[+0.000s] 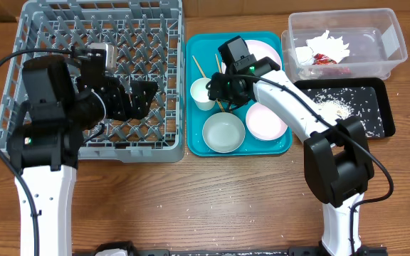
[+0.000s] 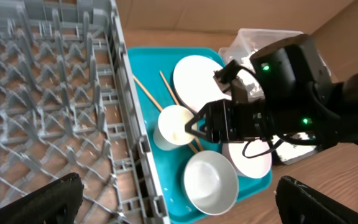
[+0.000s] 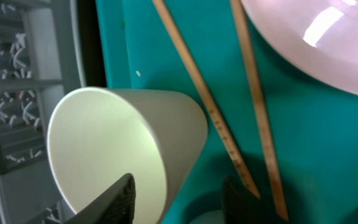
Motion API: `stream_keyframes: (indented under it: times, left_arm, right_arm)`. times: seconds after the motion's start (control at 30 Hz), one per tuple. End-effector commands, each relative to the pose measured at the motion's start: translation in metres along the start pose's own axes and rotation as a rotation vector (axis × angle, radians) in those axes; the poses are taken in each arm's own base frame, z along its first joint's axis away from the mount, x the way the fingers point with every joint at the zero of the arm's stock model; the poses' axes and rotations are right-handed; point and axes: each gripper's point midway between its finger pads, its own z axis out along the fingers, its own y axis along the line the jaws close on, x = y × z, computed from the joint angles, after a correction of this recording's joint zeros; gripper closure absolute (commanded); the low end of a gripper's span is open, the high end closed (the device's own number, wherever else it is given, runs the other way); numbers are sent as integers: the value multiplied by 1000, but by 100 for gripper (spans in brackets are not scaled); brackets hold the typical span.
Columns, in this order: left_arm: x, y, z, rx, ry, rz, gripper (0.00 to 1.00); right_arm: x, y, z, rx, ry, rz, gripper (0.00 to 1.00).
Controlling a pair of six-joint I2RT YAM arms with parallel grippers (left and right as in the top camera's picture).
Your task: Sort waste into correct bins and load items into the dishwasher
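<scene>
A small white cup [image 1: 203, 91] stands on the teal tray [image 1: 198, 146] beside wooden chopsticks [image 1: 199, 67], the pink plate [image 1: 262, 53], a white bowl [image 1: 223, 132] and a pink bowl [image 1: 265, 121]. My right gripper [image 1: 216, 89] is open and straddles the cup's wall [image 3: 104, 143]: one finger is inside the cup, the other outside by the chopsticks [image 3: 210, 112]. My left gripper [image 1: 144, 99] is open and empty over the right side of the grey dish rack [image 1: 62, 28]. The clear tub [image 1: 390, 43] holds a napkin [image 1: 329, 44] and a red wrapper [image 1: 324, 60]. Rice [image 1: 333, 107] lies in the black tray [image 1: 376, 114].
The rack's right wall [image 2: 129, 93] runs close along the teal tray's left edge. The right arm reaches across the tray from the right. Bare wooden table lies in front of the rack and the tray.
</scene>
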Motion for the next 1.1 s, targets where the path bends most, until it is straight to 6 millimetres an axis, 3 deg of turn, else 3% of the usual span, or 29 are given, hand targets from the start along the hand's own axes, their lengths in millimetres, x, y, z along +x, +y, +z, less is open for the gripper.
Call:
stream_keyframes:
  times: [0.0, 0.17, 0.27, 0.4, 0.5, 0.6, 0.73, 0.83, 0.9, 1.07]
  left_arm:
    - [-2, -1, 3, 22, 13, -124, 0]
    - [6, 1, 6, 17, 49, -153, 0]
    - [11, 2, 6, 13, 69, -166, 0]
    - [17, 1, 6, 16, 92, -177, 0]
    - [18, -7, 7, 77, 102, -134, 0]
    - [21, -11, 22, 154, 143, -163, 0]
    - [22, -35, 45, 457, 205, -195, 0]
    - [15, -51, 53, 704, 210, -231, 0]
    - [5, -62, 50, 958, 197, -248, 0]
    - [12, -47, 75, 992, 288, -420, 0]
  right_arm:
    - [-5, -5, 4, 38, -23, 3, 58]
    - [0, -10, 15, 53, -3, 6, 73]
    - [-1, -11, 15, 60, -6, 7, 94]
    - [-4, -9, 7, 46, -3, 13, 96]
    - [-16, 6, -25, -39, -1, 21, 96]
    - [-32, 20, -82, -162, -44, 17, 96]
    - [-40, 44, -147, -405, -56, -31, 96]
    - [-39, 60, -168, -562, -25, -74, 96]
    - [-34, 73, -172, -678, 9, -115, 96]
    - [-24, 88, -173, -787, 53, -167, 96]
